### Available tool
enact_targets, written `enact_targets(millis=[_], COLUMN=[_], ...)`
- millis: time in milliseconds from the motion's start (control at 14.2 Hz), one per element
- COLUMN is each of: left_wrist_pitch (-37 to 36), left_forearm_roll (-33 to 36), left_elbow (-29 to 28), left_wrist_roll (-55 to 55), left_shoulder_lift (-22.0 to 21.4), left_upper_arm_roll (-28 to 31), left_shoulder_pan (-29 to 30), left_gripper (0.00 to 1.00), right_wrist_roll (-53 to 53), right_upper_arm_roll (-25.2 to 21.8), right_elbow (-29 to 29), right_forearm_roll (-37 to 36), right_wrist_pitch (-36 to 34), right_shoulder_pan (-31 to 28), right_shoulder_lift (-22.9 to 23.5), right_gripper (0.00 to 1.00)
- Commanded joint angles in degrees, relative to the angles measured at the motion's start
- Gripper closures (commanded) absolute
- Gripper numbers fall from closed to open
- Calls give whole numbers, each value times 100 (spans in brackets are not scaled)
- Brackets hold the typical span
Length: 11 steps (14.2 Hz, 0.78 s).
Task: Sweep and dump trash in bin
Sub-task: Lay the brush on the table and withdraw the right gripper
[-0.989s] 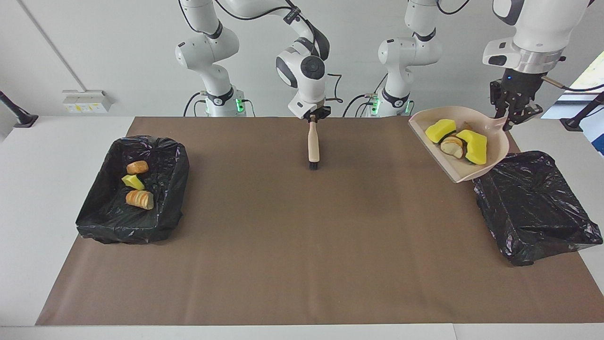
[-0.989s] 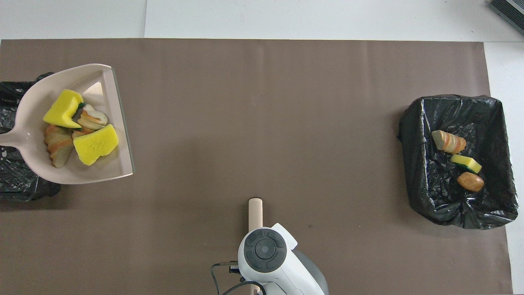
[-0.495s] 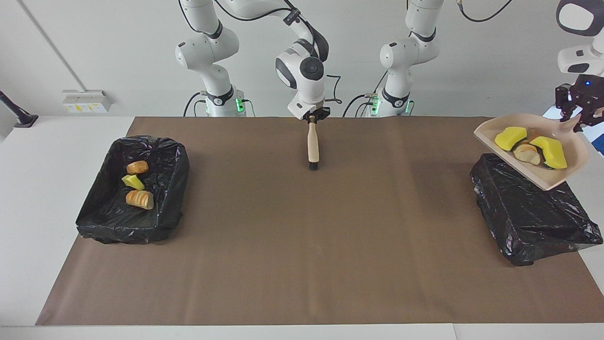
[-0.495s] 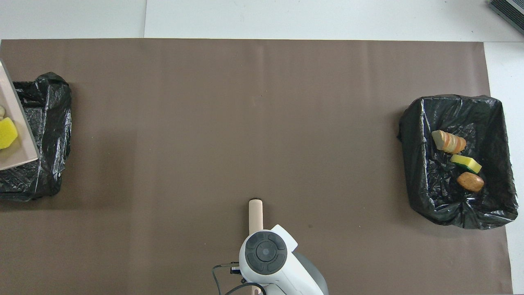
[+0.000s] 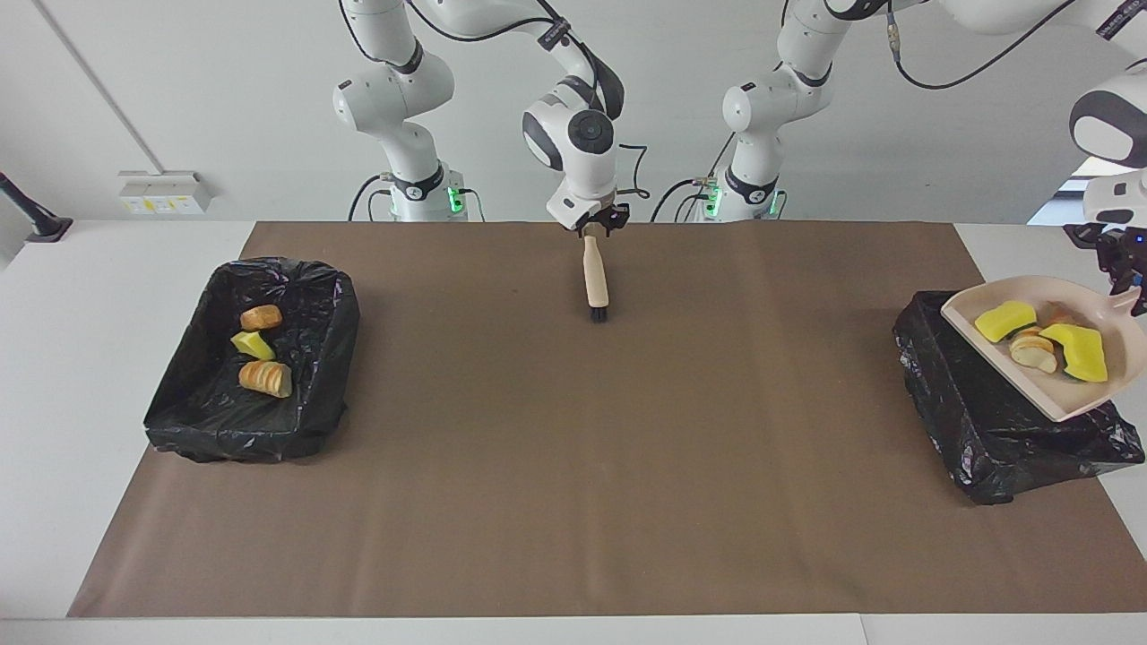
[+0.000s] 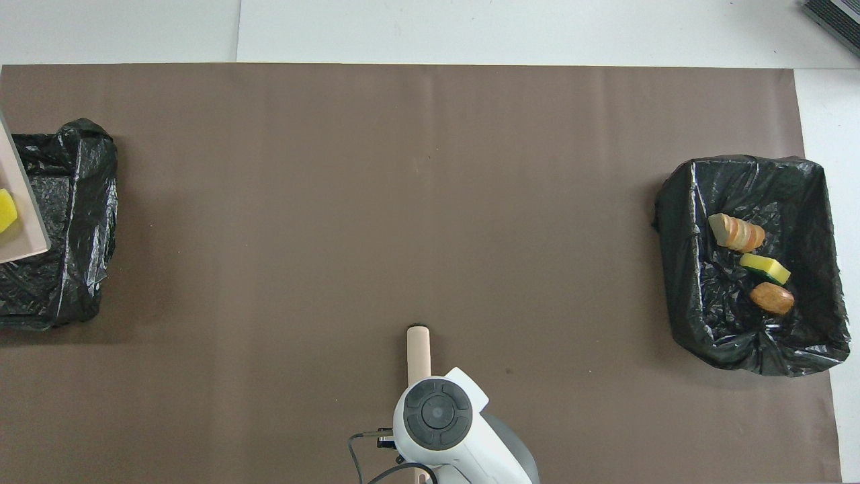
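My left gripper (image 5: 1131, 291) sits at the frame's edge, half cut off, clamped on the handle of the beige dustpan (image 5: 1004, 354), which hangs tilted over the lined bin (image 5: 977, 421) below it. Four bits of trash (image 5: 1044, 338) ride in the pan; overhead only its corner shows. My right gripper (image 5: 595, 221) grips the brush (image 5: 595, 279) upright, bristles at the open brown mat (image 5: 573, 466). Three more chunks lie in the other bin (image 5: 206, 421).

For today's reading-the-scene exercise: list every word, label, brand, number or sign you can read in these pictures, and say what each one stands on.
No text can be read in either view.
Wall box beside the table: yellowish stickers, too small to read.
Dustpan, brush, both black-lined bins and the trash pieces: no markings visible.
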Motion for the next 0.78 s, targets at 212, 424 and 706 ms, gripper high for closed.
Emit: enact_targets(millis=[212, 424, 706], left_wrist_pitch=[78, -124, -449], left_forearm_roll=[1661, 2602, 3341], left_elbow=[-250, -426, -399], left_wrist_roll=[53, 1, -8], left_shoulder_lift=[100, 56, 21], left_upper_arm_roll=[-24, -24, -16], left_shoulder_pan=[1, -236, -368], left_gripper=[100, 100, 100], right_wrist_roll=[-308, -686, -1090], right_upper_arm_roll=[29, 20, 20], right_elbow=[858, 1167, 1465], right_forearm_roll=[-441, -493, -652], right_wrist_pitch=[-881, -1568, -1937], right_shoulder_pan=[-943, -1471, -2096], right_shoulder_lift=[-299, -651, -933], right_gripper=[0, 0, 0])
